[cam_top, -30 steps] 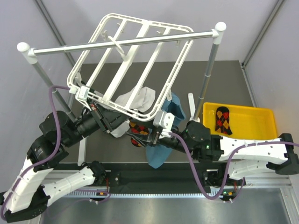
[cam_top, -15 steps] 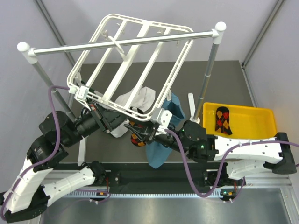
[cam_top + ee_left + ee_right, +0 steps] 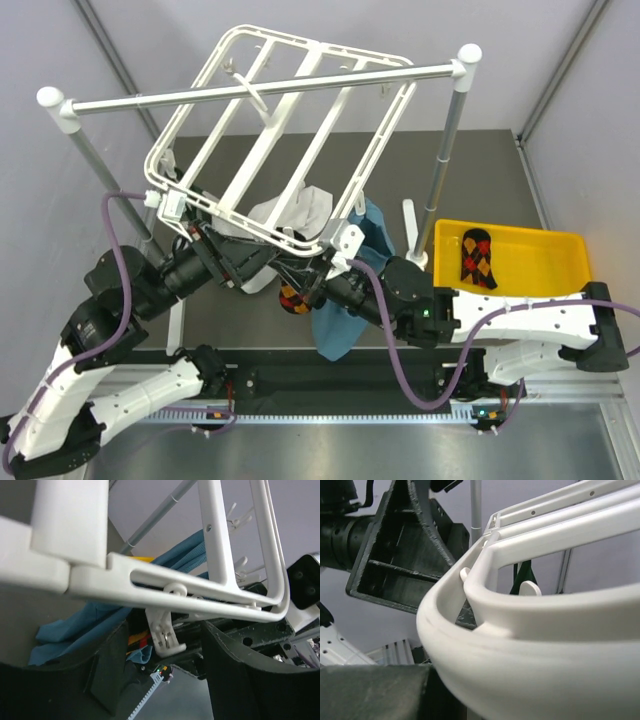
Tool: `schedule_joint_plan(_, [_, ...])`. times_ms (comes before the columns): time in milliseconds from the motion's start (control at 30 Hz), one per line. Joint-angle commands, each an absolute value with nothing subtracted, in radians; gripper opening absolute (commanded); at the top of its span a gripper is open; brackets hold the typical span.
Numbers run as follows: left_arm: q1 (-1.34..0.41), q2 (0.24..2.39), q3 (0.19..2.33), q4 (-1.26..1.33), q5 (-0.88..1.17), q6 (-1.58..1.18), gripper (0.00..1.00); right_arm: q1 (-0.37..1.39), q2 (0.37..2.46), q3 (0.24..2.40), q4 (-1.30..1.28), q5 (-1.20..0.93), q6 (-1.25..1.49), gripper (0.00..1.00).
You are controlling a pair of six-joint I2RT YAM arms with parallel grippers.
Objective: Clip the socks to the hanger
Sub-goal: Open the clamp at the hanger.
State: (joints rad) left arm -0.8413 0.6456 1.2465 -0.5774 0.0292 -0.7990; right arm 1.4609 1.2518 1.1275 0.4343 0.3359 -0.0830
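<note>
The white hanger (image 3: 290, 130) hangs tilted from the rail. One argyle sock (image 3: 292, 297) dangles under its near edge, between my two grippers. A strip of its red and yellow pattern (image 3: 137, 641) shows behind a small white clip (image 3: 165, 634). My left gripper (image 3: 170, 672) stands open, its dark fingers (image 3: 107, 667) wide on either side of that clip without touching it. My right gripper (image 3: 313, 284) is pushed up under the hanger's rim (image 3: 530, 645), which hides its jaws. A second sock (image 3: 477, 257) lies in the yellow bin (image 3: 540, 262).
A silver rail (image 3: 260, 90) with white ball ends spans the back on two posts. A teal cloth (image 3: 345, 310) and a white cloth (image 3: 300, 210) hang from the hanger's near side. The left arm's black wrist (image 3: 405, 545) is close in front of the right camera.
My left gripper's jaws have spread wide from around the clip. The right arm has slid left, closer under the hanger rim and the dangling sock.
</note>
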Motion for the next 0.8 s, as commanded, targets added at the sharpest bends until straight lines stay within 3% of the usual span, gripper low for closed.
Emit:
schedule_joint_plan(0, [-0.847, 0.552, 1.189, -0.445, 0.023, -0.795, 0.65, 1.456, 1.221, 1.147, 0.433, 0.351, 0.070, 0.00])
schedule_joint_plan(67, [-0.847, 0.513, 1.131, -0.372, 0.015, -0.790, 0.73, 1.457, 1.203, 1.146, 0.401, 0.348, 0.156, 0.00])
schedule_joint_plan(133, [-0.847, 0.459, 1.077, -0.321, 0.021, -0.784, 0.75, 1.454, 1.192, 1.146, 0.376, 0.348, 0.211, 0.00])
schedule_joint_plan(467, [-0.848, 0.426, 0.992, -0.152, 0.083, -0.804, 0.77, 1.365, 1.146, 1.074, 0.366, 0.149, 0.605, 0.00])
schedule_joint_plan(767, [-0.848, 0.489, 1.002, -0.121, 0.103, -0.822, 0.75, 1.344, 1.151, 1.048, 0.432, 0.032, 0.704, 0.00])
